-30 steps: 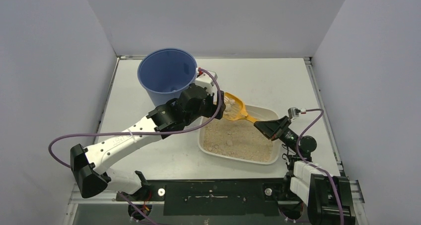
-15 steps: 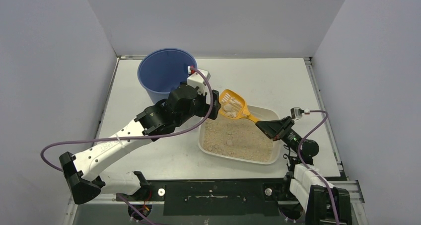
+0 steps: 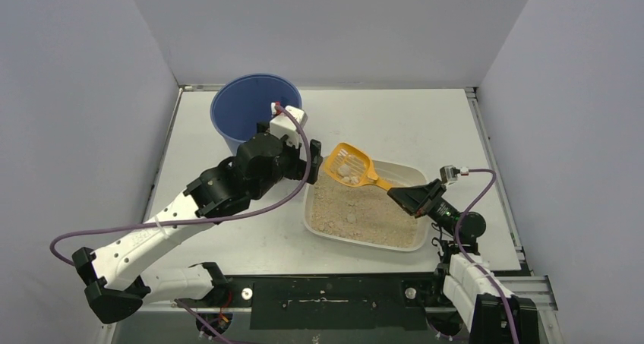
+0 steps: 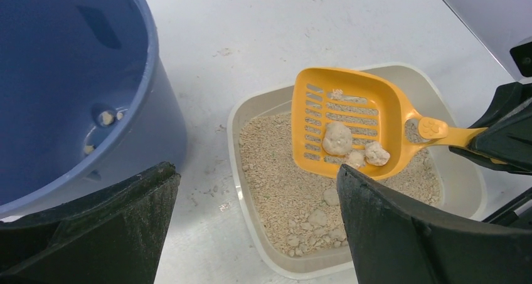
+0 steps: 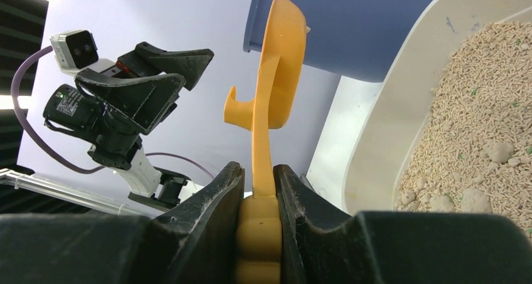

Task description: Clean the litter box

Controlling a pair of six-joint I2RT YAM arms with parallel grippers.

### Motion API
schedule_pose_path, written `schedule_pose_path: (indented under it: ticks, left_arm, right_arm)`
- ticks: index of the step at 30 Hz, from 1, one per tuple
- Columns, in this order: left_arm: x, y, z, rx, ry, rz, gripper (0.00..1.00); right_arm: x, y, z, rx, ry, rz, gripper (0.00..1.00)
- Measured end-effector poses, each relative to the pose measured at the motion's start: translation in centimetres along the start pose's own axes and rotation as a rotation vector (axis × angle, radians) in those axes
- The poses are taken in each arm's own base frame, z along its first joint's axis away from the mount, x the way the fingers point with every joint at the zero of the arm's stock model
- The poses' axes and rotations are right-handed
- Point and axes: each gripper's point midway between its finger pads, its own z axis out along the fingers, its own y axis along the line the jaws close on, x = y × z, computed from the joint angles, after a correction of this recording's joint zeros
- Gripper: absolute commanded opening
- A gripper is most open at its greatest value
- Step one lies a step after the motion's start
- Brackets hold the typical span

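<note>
The white litter box (image 3: 410, 241) with tan granules lies right of centre. It also shows in the left wrist view (image 4: 251, 108) and the right wrist view (image 5: 389, 127). My right gripper (image 3: 406, 196) is shut on the handle of the yellow slotted scoop (image 3: 349, 165), seen edge-on from the right wrist (image 5: 258, 171). The scoop (image 4: 370, 102) hangs over the box's far left corner and carries pale clumps (image 4: 339, 138). My left gripper (image 3: 313, 162) is open and empty (image 4: 254, 171), between the blue bucket (image 3: 250, 112) and the scoop.
The blue bucket (image 4: 63, 77) stands at the far left of the table, just left of the litter box, with a few small clumps (image 4: 106, 116) on its floor. More clumps lie in the granules (image 4: 326, 196). Grey walls enclose the table.
My left arm has drawn back to the left, away from the scoop. My right gripper has kept the scoop nearly in place, with the clumps still in it.
</note>
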Motion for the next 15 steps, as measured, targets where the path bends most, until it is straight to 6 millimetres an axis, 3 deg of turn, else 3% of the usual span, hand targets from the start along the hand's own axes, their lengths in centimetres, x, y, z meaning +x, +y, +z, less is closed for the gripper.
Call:
schedule_pose_path:
  ticks: [8,15]
  left_arm:
    - [0.0,2.9,-1.8,-0.096,-0.046,0.046,0.95]
    - [1.2,6.2,-3.7,-0.195,-0.115,0.075,0.95]
  right_arm:
    - [-0.2,-0.5,0.2,0.026,-0.007,0.026,0.00]
    - [-1.8,1.4,2.3,0.008,-0.010,-0.021,0.00]
